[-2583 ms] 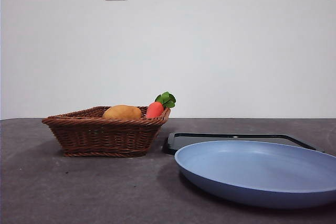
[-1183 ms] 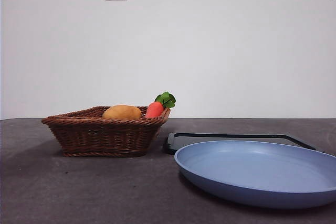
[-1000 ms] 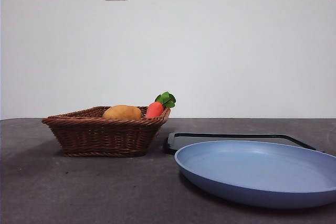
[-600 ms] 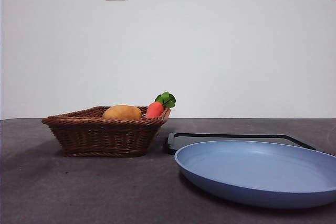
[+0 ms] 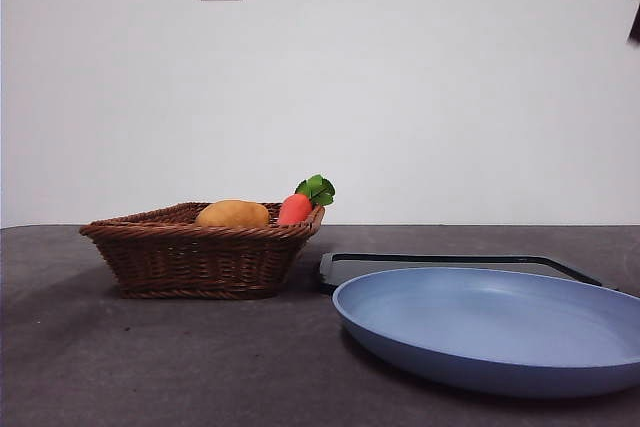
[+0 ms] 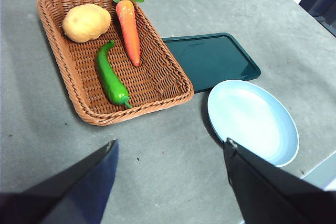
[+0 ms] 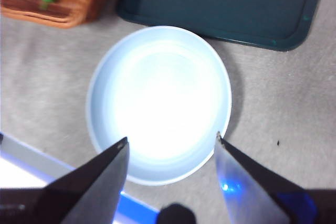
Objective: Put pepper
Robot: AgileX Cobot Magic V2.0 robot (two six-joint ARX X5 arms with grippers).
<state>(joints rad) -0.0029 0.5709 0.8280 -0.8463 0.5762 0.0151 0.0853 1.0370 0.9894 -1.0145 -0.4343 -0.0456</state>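
Pepper point(image 6: 111, 75) lies in the basket point(image 6: 68, 72), between the potato point(image 6: 86, 22) and the carrot point(image 6: 128, 29) at its tip, its stem end toward the basket's near rim. We hold both arms high above the surface point(image 6: 157, 150). Our left end effector point(image 6: 170, 153) hangs over bare surface short of the basket, jaws wide apart and empty. Our right end effector point(image 7: 170, 142) hovers over the plate point(image 7: 157, 103), jaws likewise apart and empty. Nothing is grasped yet.

We judge the main risk to be the crowding: the carrot lies just beside the pepper, so a jaw coming down off line could catch the carrot or the wicker wall. The pepper is glossy and tapered, so a grip near the tip could let it slip out. A snag on the weave could drag the whole basket.

From the front we see only the basket's side, with the potato and carrot peeking over the rim; the pepper is hidden there. Only the wrist views show it. The front view shows how shallow the plate is, and that the tray point(image 5: 450, 265) sits behind it.
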